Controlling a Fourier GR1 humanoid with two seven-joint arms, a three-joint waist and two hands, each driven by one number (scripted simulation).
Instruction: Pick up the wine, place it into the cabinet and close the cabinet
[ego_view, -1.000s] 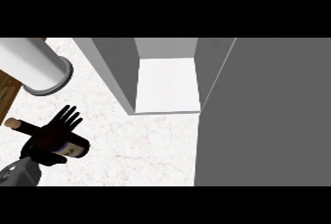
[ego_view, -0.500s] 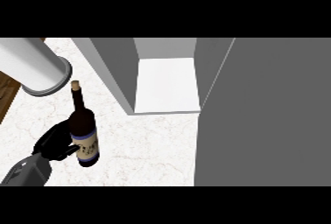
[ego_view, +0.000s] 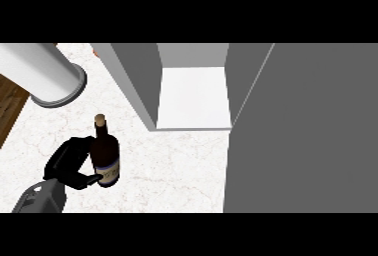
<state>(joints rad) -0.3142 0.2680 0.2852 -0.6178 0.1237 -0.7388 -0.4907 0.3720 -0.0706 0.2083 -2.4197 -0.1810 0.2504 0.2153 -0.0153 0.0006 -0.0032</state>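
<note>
**Left hand holds the wine bottle beside the open cabinet**

Head view: the dark glass wine bottle (ego_view: 105, 156) with a pale label near its base and a tan cork top stands upright over the white marbled counter (ego_view: 177, 165), at the lower left. The black left hand (ego_view: 70, 165) on its grey forearm comes in from the lower left corner; its fingers and thumb are curled round the bottle's lower body, near the label, so the hand has hold of the bottle. The bottle's neck points toward the top of the view.

Just to the right of the bottle is the grey open-fronted cabinet (ego_view: 136, 85), its white inner shelf (ego_view: 193, 97) showing. The cabinet's wide grey door (ego_view: 310, 130) fills the right side. A large white cylinder (ego_view: 40, 72) with a grey rim lies at the upper left.
</note>
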